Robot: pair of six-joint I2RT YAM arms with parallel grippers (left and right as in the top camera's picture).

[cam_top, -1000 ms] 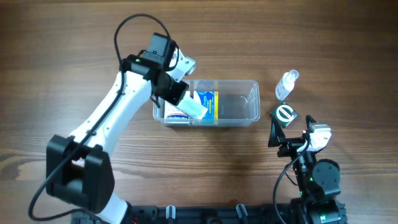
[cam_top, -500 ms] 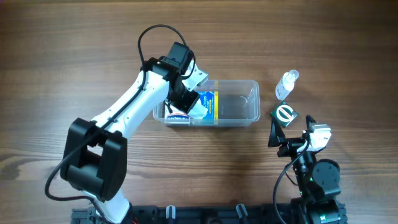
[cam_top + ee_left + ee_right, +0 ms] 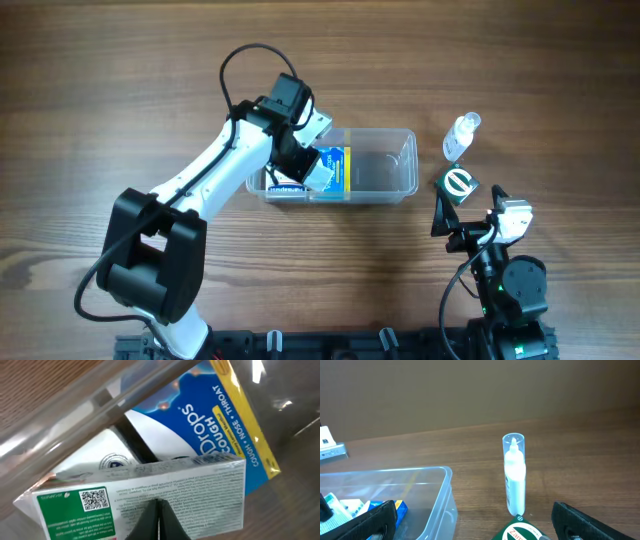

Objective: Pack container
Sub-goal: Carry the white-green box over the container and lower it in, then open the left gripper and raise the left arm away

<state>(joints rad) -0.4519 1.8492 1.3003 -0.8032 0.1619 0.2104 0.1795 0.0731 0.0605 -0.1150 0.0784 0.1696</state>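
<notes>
The clear container [image 3: 395, 190] lies at the table's middle. Inside its left half are a blue and yellow cough-drops box [image 3: 338, 165] and a white and green box [image 3: 318, 180]. My left gripper [image 3: 305, 163] is down in the container's left end. In the left wrist view its fingertips [image 3: 157, 510] are shut together against the white and green box [image 3: 140, 490], with the blue box [image 3: 210, 435] behind it. My right gripper [image 3: 468, 207] is open and empty, just in front of a dark green box [image 3: 459, 184] and a small clear bottle [image 3: 461, 135].
In the right wrist view the bottle [image 3: 514, 480] stands upright beyond the green box [image 3: 520, 532], to the right of the container's wall [image 3: 445, 495]. The left arm's black cable loops above the container's far left corner.
My left arm swung right from the container's left end and reached into it in the first half second. It has hardly moved since. The right arm has not moved.
</notes>
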